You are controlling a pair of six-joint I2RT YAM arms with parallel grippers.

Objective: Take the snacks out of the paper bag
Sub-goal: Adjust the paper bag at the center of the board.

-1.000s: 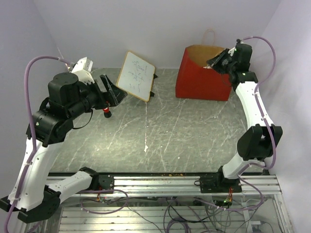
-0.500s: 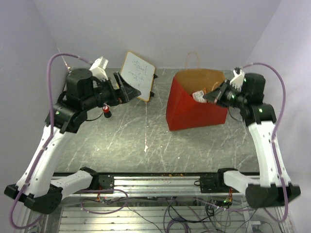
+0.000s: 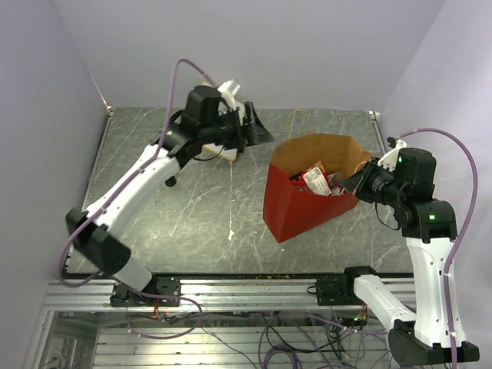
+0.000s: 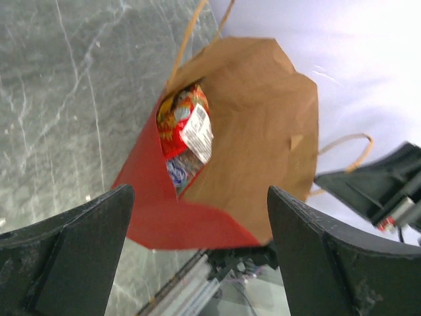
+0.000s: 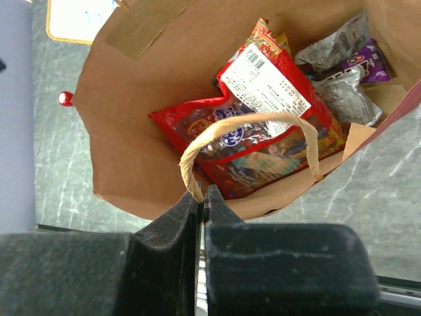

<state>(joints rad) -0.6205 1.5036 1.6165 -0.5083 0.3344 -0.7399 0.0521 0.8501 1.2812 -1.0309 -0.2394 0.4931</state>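
Note:
The paper bag (image 3: pixel 296 204), red outside and brown inside, stands tilted right of centre with its mouth open upward. My right gripper (image 3: pixel 352 184) is shut on the bag's tan loop handle (image 5: pixel 197 141). Inside lie the snacks: a large red candy bag (image 5: pixel 256 125), silver packets (image 5: pixel 339 89) and a purple one (image 5: pixel 368 62). My left gripper (image 3: pixel 261 132) hangs open above and behind the bag, apart from it. In the left wrist view the bag (image 4: pixel 263 131) and the red candy bag (image 4: pixel 181 128) show beyond my open left gripper (image 4: pixel 199 191).
A white whiteboard (image 5: pixel 79 20) leans at the back left of the bag, mostly hidden by my left arm in the top view. A small red marker cap (image 5: pixel 64 99) lies on the grey table (image 3: pixel 192 223). The metal rail (image 3: pixel 254 288) runs along the near edge.
My right gripper has pulled the bag forward from the back right and tipped it, mouth opened wider. My left arm has swung from the left side to the back middle, beside the bag.

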